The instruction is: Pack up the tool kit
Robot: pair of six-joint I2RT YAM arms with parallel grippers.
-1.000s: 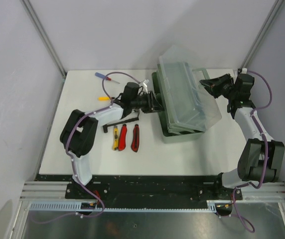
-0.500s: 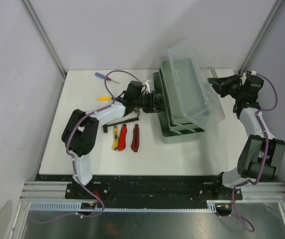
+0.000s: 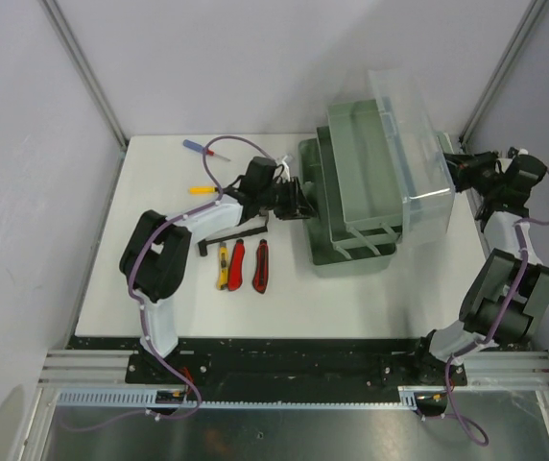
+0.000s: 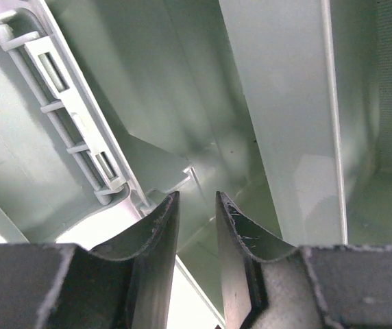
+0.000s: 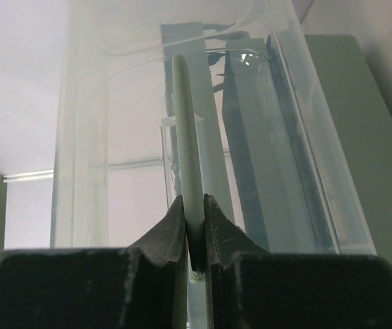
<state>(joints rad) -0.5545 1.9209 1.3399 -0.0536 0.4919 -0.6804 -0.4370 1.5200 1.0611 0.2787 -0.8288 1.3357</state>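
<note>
The grey-green toolbox stands at the table's centre right. Its inner tray is exposed. Its translucent lid stands swung open to the right. My right gripper is shut on the lid's pale green edge tab, which sits pinched between the fingers in the right wrist view. My left gripper is at the box's left rim, its jaws closed to a narrow gap over the rim. The hammer, yellow knife and red knives lie left of the box.
A blue screwdriver and a yellow screwdriver lie at the table's far left. A second red knife lies beside the first. Grey walls close in the table on three sides; the right wall is close to the right arm.
My right gripper has moved right and pulled the lid up and over to the right, uncovering the inner tray. My left gripper has stayed at the box's left rim.
</note>
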